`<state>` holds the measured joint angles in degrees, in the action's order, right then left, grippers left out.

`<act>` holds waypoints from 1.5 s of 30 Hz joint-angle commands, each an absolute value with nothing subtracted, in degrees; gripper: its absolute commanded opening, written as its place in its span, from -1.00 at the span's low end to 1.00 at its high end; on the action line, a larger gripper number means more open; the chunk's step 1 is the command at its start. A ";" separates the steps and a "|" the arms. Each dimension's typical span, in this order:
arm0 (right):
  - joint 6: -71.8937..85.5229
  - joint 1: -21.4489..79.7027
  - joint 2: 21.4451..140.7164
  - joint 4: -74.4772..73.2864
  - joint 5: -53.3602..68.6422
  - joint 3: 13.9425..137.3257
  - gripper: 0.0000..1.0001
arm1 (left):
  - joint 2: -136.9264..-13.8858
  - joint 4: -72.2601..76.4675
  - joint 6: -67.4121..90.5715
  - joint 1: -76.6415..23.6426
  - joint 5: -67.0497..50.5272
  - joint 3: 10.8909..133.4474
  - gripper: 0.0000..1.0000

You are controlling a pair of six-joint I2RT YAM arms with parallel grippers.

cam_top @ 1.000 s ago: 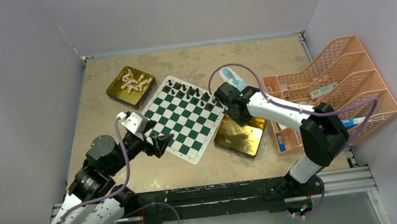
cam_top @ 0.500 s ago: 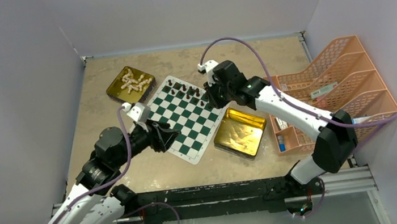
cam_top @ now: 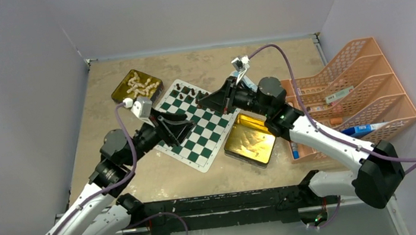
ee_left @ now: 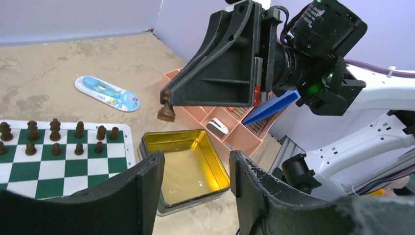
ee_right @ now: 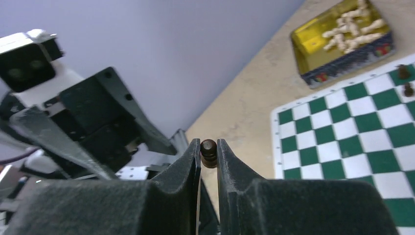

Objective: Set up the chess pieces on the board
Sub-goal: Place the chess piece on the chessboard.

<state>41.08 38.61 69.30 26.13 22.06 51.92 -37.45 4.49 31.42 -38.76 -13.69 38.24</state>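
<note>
The board lies mid-table with dark brown chess pieces in rows along its far edge. My right gripper hangs above the board's far side, pointing left. It is shut on one dark brown chess piece, and that held piece also shows in the left wrist view. My left gripper hovers over the board's near-left part, facing the right gripper. Its fingers stand apart with nothing between them. Cream chess pieces lie in a gold tin at the far left.
An empty gold tin sits right of the board. An orange plastic organizer fills the right side, holding small items. A blue blister pack lies on the table behind the board. Grey walls enclose the table.
My right arm lifted from the empty tin and swung over the board, turning to point left with the piece. My left gripper moved right over the board and its jaws narrowed.
</note>
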 commanded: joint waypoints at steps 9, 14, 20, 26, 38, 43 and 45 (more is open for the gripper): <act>55.92 38.99 70.39 48.52 32.81 48.73 -0.67 | -45.55 14.28 19.10 -38.83 -18.64 43.37 -0.08; 55.81 39.69 71.24 49.07 34.60 48.44 -0.67 | -46.88 14.65 18.14 -38.88 -18.63 44.08 -0.12; 54.80 40.30 70.39 48.18 33.60 47.89 -0.67 | -47.04 14.56 17.21 -38.79 -18.77 44.51 -0.34; 53.76 40.39 69.66 47.35 34.78 47.77 -0.60 | -45.73 12.26 13.78 -38.84 -19.37 44.56 -0.96; 26.75 40.32 63.02 17.75 37.02 58.03 -0.09 | -43.93 2.19 -3.07 -38.79 -34.21 45.55 -1.00; 19.07 40.26 66.89 4.77 37.37 65.41 -0.09 | -43.76 1.54 -5.32 -38.78 -36.33 45.46 -1.00; 18.83 40.25 67.75 3.15 38.66 66.46 -0.10 | -43.85 1.30 -6.00 -38.79 -36.09 45.34 -1.00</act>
<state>25.10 40.12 66.11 11.81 35.88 62.59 -44.49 0.82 -2.07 -38.76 -32.95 43.29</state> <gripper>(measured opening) 0.456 0.193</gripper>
